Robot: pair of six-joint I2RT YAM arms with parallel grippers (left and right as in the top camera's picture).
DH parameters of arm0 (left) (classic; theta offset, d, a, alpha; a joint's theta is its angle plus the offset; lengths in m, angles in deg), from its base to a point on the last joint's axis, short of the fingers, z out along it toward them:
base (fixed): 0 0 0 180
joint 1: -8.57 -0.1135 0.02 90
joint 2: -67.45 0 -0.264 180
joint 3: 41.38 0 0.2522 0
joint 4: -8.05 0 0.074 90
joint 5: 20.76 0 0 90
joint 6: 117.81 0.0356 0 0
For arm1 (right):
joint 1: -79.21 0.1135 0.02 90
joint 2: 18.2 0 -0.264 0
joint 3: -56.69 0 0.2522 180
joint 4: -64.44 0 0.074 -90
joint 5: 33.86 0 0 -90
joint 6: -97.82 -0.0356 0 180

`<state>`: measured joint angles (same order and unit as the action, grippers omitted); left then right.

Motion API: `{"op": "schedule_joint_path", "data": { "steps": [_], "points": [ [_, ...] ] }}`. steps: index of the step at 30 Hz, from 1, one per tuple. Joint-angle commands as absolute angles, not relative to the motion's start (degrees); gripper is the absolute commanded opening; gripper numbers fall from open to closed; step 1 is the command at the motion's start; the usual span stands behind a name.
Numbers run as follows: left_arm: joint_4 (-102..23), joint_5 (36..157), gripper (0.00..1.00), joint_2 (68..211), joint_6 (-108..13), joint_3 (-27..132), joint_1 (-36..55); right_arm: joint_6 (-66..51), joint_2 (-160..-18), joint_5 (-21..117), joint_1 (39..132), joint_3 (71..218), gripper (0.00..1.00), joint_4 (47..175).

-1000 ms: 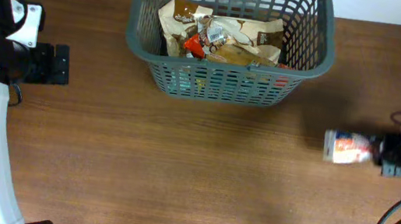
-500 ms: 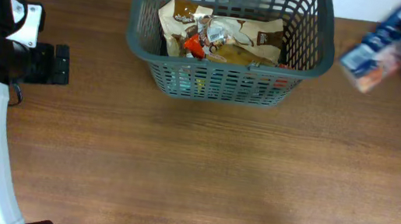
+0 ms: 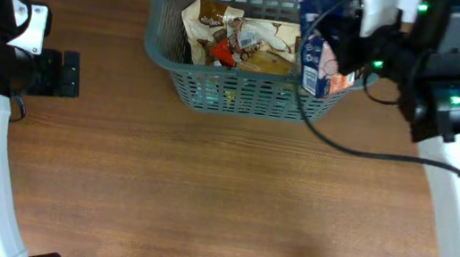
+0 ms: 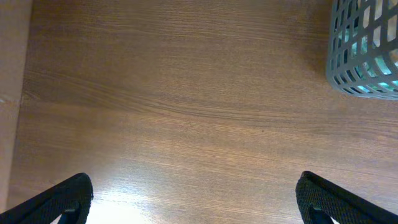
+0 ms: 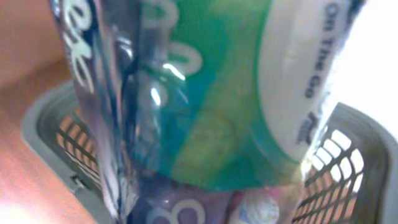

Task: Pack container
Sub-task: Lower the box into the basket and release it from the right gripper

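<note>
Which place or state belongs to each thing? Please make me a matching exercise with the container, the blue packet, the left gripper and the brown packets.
Things:
1. container
2. blue packet
3. left gripper
4. brown packets

Places or states:
a. open, over bare wood at the left of the table
b. lying inside the container
c. standing at the far edge of the table, near the middle
d. held over the container's right end

Pairs: 1-c, 2-d, 3-a, 4-b
</note>
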<state>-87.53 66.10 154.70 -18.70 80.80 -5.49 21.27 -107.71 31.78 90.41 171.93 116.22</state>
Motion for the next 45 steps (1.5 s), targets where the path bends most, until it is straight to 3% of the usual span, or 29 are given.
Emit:
{"op": "schedule_joint_path", "data": {
  "steps": [1, 14, 32, 33, 34, 37, 43, 44, 45],
  "points": [
    [-87.6, 66.9, 0.99, 154.9, -19.4, 81.1, -5.8, 33.4, -108.9, 39.9, 93.2, 173.3, 0.04, 114.5],
    [-87.6, 66.9, 0.99, 154.9, -19.4, 81.1, -5.8, 34.6, -111.2, 40.3, 93.4, 173.3, 0.04, 103.6],
    [-87.6, 66.9, 0.99, 154.9, -19.4, 81.1, -5.8, 34.3, -125.7, 43.1, 93.4, 173.3, 0.04, 104.4],
    [-87.6, 66.9, 0.99, 154.9, -19.4, 81.1, -5.8, 34.3, -126.2, 43.3, 93.4, 173.3, 0.08, 104.6],
    [-87.6, 66.9, 0.99, 154.9, -19.4, 81.1, -5.8, 34.3, -126.4, 43.3, 93.4, 173.3, 0.28, 105.3],
    [-87.6, 66.9, 0.99, 154.9, -19.4, 81.1, -5.8, 34.3, -126.1, 43.3, 93.5, 173.5, 0.45, 105.9],
    [-87.6, 66.9, 0.99, 154.9, -19.4, 81.1, -5.8, 30.8, -125.1, 43.3, 93.5, 179.1, 0.9, 111.7],
    [-87.6, 66.9, 0.99, 154.9, -19.4, 81.1, -5.8, 30.8, -124.6, 43.3, 93.5, 182.4, 0.96, 115.2],
    [-87.6, 66.9, 0.99, 154.9, -19.4, 81.1, -5.8, 30.8, -124.5, 43.3, 93.5, 184.3, 0.96, 117.2]
  ]
}}
